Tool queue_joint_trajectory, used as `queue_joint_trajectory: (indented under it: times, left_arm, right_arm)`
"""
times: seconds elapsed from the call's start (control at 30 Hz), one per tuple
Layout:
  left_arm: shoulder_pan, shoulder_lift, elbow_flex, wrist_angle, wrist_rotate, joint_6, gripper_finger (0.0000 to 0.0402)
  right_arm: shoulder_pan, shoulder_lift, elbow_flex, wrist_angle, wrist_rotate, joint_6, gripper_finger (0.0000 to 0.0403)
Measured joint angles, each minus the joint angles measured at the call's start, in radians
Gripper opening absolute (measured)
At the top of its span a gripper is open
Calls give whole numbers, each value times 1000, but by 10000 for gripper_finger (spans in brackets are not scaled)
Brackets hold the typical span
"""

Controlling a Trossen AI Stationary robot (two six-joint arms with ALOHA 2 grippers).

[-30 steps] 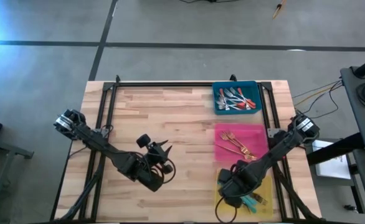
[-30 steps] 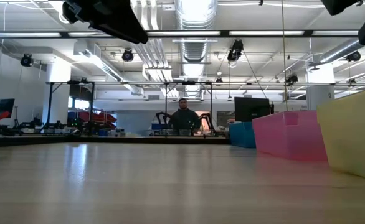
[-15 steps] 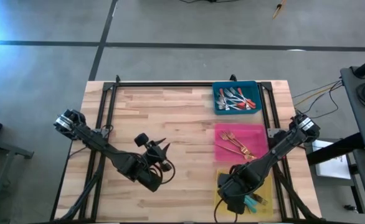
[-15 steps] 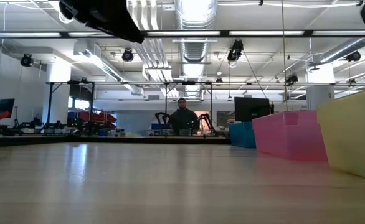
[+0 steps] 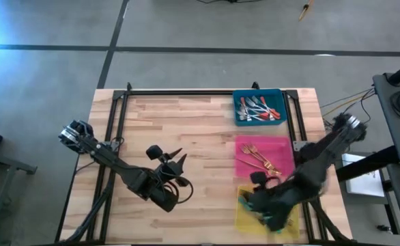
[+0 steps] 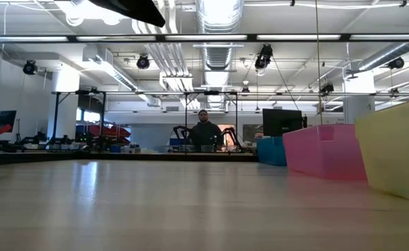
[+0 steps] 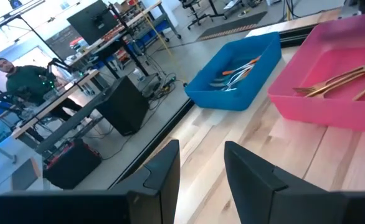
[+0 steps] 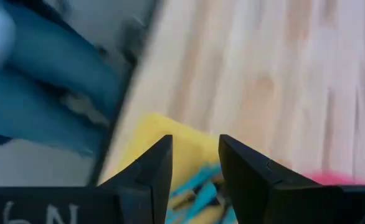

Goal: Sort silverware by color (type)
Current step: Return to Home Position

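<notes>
Table (image 5: 186, 123): light wooden top with a black frame rail (image 5: 179, 93) along the far edge and down both sides. Its left and middle stretches are bare wood, giving open room for moving. Three trays stand in a column along the right edge, close together. Seen from the low view, the yellow tray (image 5: 244, 220) is nearest, the pink tray (image 5: 282, 147) is in the middle and the blue tray (image 5: 236, 117) is farthest. The tray walls stand up from the top along that side, and nothing else stands on the wood. Beyond the table lies a workshop room, with a person (image 6: 204, 132) at a far bench. Red-handled forks (image 5: 258, 109): heaped in the blue tray. Gold forks (image 5: 260, 158): lying crosswise in the pink tray. Teal-handled forks (image 8: 198, 196): in the yellow tray. Left gripper (image 5: 167, 158): held above bare wood near the table's middle, to the left of the pink tray. Its fingers are parted with nothing between them, and it is well apart from every fork. Right gripper (image 5: 260, 197): above the yellow tray, seemingly toward the end next to the pink tray, though its place from above is hard to fix. Its fingers are spread and empty, with the teal-handled forks lying below and just ahead of them.
</notes>
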Motion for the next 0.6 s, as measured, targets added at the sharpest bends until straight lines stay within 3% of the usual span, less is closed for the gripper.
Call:
queue_joint_trajectory:
  times: [0.17, 0.43, 0.6]
  left_arm:
    - [-4, 0, 24, -21, 0, 0, 110]
    - [-11, 0, 34, -28, 0, 0, 110]
    - [-11, 0, 34, -28, 0, -3, 110]
  right_arm:
    - [18, -292, -240, 249, 2, -125, 123]
    - [18, -796, -677, 586, -3, -196, 123]
    - [18, -1055, -885, 692, -10, -261, 123]
